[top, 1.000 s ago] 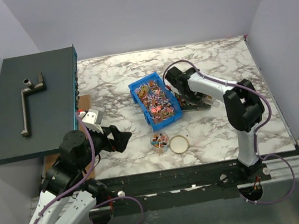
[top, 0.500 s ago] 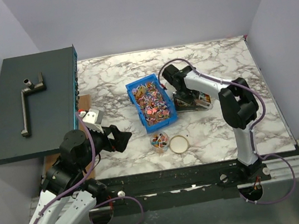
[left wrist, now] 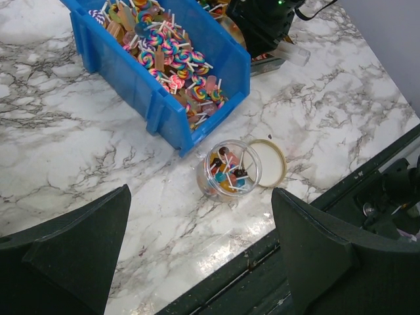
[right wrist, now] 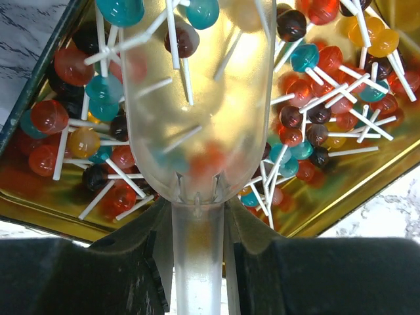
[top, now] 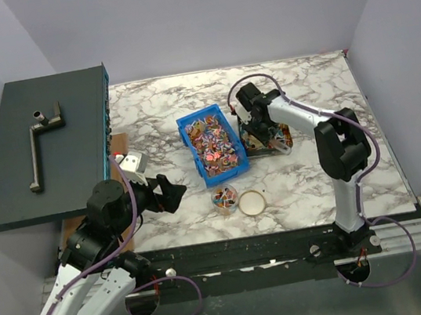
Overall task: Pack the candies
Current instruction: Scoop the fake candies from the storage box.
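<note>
Marbled surface point(top: 148, 111) carries a blue bin point(left wrist: 125, 72) near its middle, heaped with the candies point(left wrist: 167, 52), which are small lollipops on white sticks. Just in front of the bin's near wall stands a small clear jar point(left wrist: 228, 169) partly filled with more of them. A round gold lid point(left wrist: 269, 163) lies flat against the jar's right side. Just right of the bin sits a shallow gold tray point(right wrist: 341, 187) with a loose layer of red, teal, orange and dark lollipops. A dark grey platform point(top: 7, 172) with a metal crank point(top: 40, 139) lying on it overhangs the left edge.

The left gripper point(top: 170, 193) hovers above the surface to the left of the jar, with its jaws spread wide and nothing between them. The right gripper point(right wrist: 197, 230) is over the tray, beside the bin's right wall. Its fingers pinch the handle of a clear scoop point(right wrist: 197, 98). The scoop's bowl holds several lollipops and hangs just above the tray's pile.
</note>
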Controlling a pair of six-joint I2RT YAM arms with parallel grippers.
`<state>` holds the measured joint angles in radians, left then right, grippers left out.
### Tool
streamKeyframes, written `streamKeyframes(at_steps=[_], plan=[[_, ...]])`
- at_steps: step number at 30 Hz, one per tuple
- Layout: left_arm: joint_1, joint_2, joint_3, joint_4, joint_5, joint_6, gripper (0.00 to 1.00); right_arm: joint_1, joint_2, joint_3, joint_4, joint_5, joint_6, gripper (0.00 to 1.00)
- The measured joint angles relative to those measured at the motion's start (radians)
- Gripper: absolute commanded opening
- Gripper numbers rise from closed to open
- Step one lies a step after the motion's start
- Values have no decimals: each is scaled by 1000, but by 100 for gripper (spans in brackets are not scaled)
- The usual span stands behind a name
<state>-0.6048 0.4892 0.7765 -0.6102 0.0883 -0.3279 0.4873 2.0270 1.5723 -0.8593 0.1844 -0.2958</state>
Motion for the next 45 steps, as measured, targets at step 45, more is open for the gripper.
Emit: streamKeyframes(at_steps=[45], plan=[[0,53,0,0,-26,5,90,-71,-354,-405,366,-148,128,1]])
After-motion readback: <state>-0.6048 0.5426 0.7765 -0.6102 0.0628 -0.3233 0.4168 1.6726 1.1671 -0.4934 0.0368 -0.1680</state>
